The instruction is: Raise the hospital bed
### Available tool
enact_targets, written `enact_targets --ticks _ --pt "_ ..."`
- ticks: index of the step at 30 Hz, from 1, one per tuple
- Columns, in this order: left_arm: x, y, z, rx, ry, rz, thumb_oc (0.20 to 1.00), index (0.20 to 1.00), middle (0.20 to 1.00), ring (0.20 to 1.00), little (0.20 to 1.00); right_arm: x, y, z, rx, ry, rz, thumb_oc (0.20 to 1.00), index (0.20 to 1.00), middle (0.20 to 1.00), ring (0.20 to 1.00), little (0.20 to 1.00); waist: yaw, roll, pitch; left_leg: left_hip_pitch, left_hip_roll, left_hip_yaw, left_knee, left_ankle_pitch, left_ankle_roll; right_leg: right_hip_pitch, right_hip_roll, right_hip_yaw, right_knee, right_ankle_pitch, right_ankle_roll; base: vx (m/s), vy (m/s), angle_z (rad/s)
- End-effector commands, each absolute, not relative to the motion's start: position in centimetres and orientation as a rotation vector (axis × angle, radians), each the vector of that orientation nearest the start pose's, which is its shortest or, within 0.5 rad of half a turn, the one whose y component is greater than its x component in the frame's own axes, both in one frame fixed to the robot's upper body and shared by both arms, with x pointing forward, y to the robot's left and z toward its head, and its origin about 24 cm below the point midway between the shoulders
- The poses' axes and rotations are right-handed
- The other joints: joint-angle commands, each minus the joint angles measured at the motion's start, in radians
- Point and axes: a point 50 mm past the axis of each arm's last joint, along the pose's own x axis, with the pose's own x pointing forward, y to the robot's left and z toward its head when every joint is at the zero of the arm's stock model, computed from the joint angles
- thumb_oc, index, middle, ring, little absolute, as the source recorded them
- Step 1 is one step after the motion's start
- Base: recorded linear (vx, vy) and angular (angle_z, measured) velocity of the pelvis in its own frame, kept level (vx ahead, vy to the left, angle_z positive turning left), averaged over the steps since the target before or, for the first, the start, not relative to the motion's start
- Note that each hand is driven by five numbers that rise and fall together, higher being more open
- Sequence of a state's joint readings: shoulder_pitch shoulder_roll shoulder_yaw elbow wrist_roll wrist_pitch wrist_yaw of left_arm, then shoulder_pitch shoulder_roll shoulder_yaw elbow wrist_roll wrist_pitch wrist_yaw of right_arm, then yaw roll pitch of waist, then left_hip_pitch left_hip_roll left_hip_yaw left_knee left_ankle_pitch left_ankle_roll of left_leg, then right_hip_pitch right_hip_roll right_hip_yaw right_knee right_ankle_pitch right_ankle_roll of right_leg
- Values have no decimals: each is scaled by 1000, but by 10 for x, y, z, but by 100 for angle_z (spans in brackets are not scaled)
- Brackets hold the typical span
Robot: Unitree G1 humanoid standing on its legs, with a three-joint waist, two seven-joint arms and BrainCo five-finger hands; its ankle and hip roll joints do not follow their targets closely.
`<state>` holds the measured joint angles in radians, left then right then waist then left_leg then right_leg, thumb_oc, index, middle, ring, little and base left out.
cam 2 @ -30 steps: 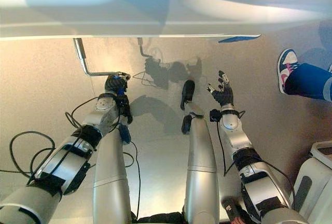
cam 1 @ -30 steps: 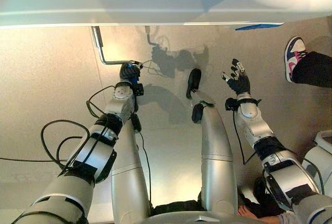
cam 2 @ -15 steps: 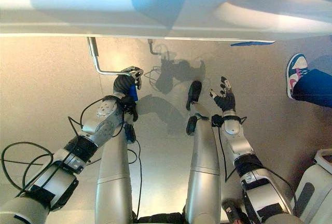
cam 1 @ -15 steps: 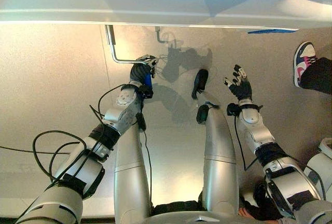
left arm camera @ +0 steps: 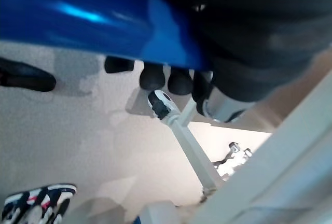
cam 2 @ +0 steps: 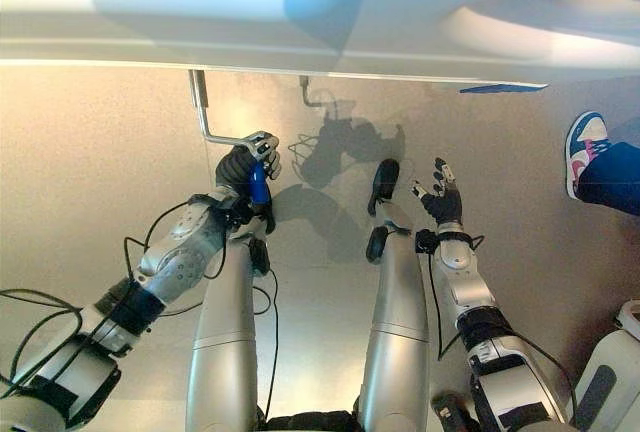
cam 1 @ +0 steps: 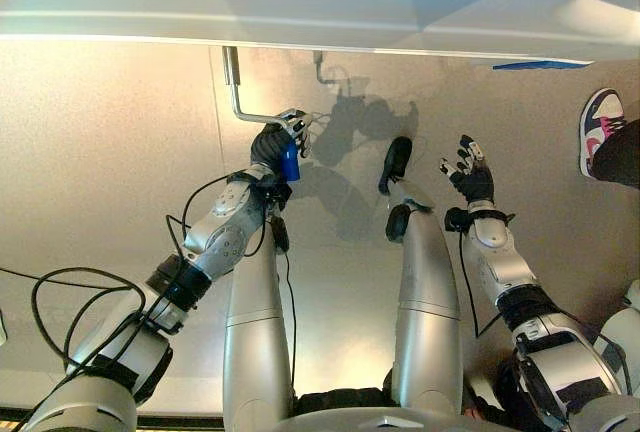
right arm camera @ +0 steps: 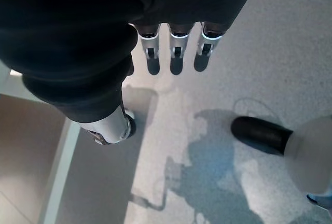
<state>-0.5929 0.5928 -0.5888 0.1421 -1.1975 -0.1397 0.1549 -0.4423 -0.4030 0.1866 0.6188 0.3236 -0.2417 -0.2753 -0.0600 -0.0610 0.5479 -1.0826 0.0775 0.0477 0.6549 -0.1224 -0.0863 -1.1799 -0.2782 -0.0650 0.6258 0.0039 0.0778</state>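
Observation:
The hospital bed's pale edge [cam 1: 300, 2] runs across the far side of the view. A bent metal crank rod [cam 1: 232, 82] comes down from under it and ends in a blue handle [cam 1: 289, 163]. My left hand [cam 1: 270, 144] is shut on that handle, arm stretched forward. In the left wrist view the blue handle [left arm camera: 78, 22] lies across the palm with the dark fingertips [left arm camera: 153, 76] curled round it, and a pale leg of the bed frame runs down to a caster. My right hand [cam 1: 472, 180] hovers open over the floor to the right, fingers [right arm camera: 176, 47] straight, holding nothing.
A person's shoe [cam 1: 600, 117] and dark trouser leg stand at the far right on the beige floor. A white piece of equipment [cam 2: 615, 382] shows at the lower right corner. The crank's small hook-shaped shadow lies on the floor right of the crank.
The whole picture has shifted to the right, so the camera has moved. My left hand stays shut on the crank handle with the hand raised higher. The right hand stays open.

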Motion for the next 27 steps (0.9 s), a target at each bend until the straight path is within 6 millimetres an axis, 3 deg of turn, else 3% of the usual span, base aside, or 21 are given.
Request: enact_targets --ticks 1,5,7,12,13,14,20,27 --pt "270 57 228 -667 -423 -911 200 200 200 200 200 315 -241 57 -223 -64 -233 1000 1000 1000 1000 1000 -9 94 -28 82 18 -59 -119 52 37 70 -6 3 35 -39 64 1 13 4" --pt "266 65 224 -703 -413 -913 200 200 200 200 200 314 -243 54 -233 -48 -232 1000 1000 1000 1000 1000 -2 99 -28 95 16 -57 -120 53 39 83 -10 2 34 -36 66 -1 8 1" --pt "265 83 218 -727 -429 -853 200 200 200 200 200 312 -247 48 -240 -21 -238 1000 1000 1000 1000 1000 9 107 -28 120 11 -57 -133 57 39 109 -17 2 21 -30 68 0 0 0" --pt "265 105 216 -760 -474 -766 200 200 200 200 200 309 -250 44 -238 -8 -242 1000 1000 1000 1000 1000 18 113 -28 137 7 -58 -145 61 37 130 -23 0 7 -26 69 -3 28 0" --pt "264 132 214 -779 -530 -653 200 200 200 200 200 305 -255 43 -244 -3 -250 1000 1000 1000 1000 1000 27 117 -28 143 2 -61 -150 64 36 142 -29 -2 -2 -21 70 -2 48 1" --pt "264 133 214 -779 -530 -651 200 200 200 200 200 305 -255 43 -245 -3 -248 1000 1000 1000 1000 1000 26 116 -28 144 2 -61 -150 64 36 143 -29 -2 -3 -21 70 -4 70 1" --pt "261 184 211 -798 -677 -369 200 200 200 200 200 300 -266 40 -252 14 -273 1000 1000 1000 1000 1000 42 128 -28 137 -14 -67 -127 52 42 144 -35 4 4 -21 70 -2 54 -1" --pt "259 218 206 -720 -744 -126 200 200 200 200 200 296 -273 40 -258 16 -303 1000 1000 1000 1000 1000 50 136 -28 130 -19 -63 -121 48 42 148 -40 6 -10 -14 71 4 53 1"
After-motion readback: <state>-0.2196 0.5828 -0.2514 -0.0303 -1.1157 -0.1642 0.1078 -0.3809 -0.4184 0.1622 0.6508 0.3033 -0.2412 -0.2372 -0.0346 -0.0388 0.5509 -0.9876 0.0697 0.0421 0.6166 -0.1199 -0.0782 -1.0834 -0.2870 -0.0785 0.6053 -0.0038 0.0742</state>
